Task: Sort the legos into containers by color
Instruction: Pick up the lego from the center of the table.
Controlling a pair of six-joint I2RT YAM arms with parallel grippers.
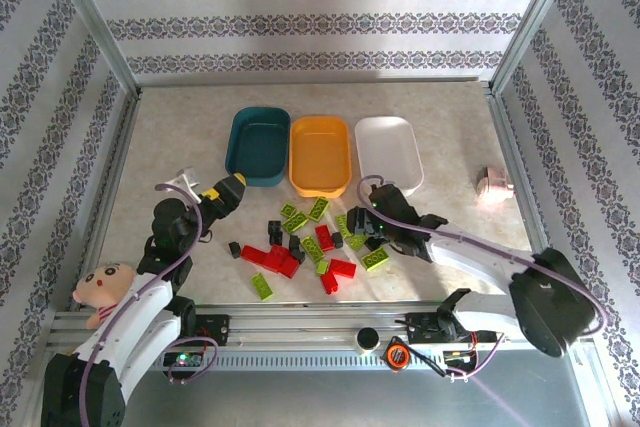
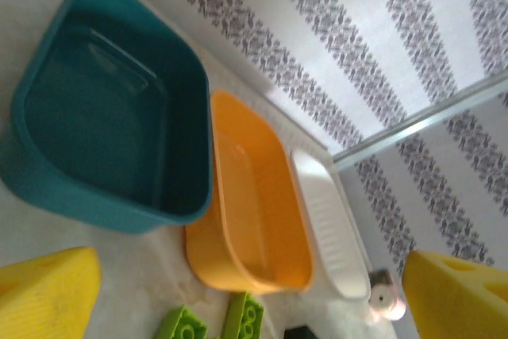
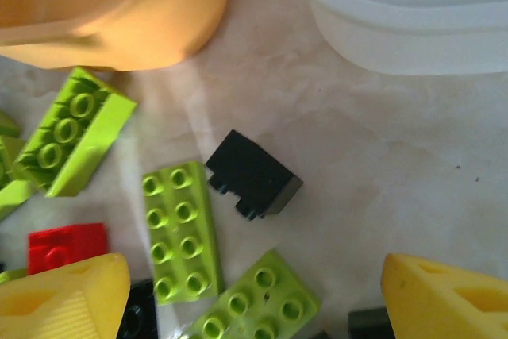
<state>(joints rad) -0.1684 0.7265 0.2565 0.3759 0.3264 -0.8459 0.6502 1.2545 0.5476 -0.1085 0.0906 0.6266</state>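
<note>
Red (image 1: 328,237), lime (image 1: 318,209) and black (image 1: 296,244) legos lie scattered on the table in front of three containers: a teal tray (image 1: 240,152), an orange tray (image 1: 296,162) and a white tray (image 1: 414,162), all without bricks inside. My left gripper (image 1: 224,193) hovers open left of the pile, facing the teal tray (image 2: 79,196); two lime bricks (image 2: 242,315) lie just ahead of it. Over the pile's right side my right gripper (image 1: 358,222) stands open above a lime brick (image 3: 254,303). A black brick (image 3: 254,174) and a second lime brick (image 3: 178,232) lie just beyond.
A doll (image 1: 100,287) lies at the near left by the left arm's base. A small pink object (image 1: 493,184) sits at the right near the metal frame. Patterned walls enclose the table on three sides.
</note>
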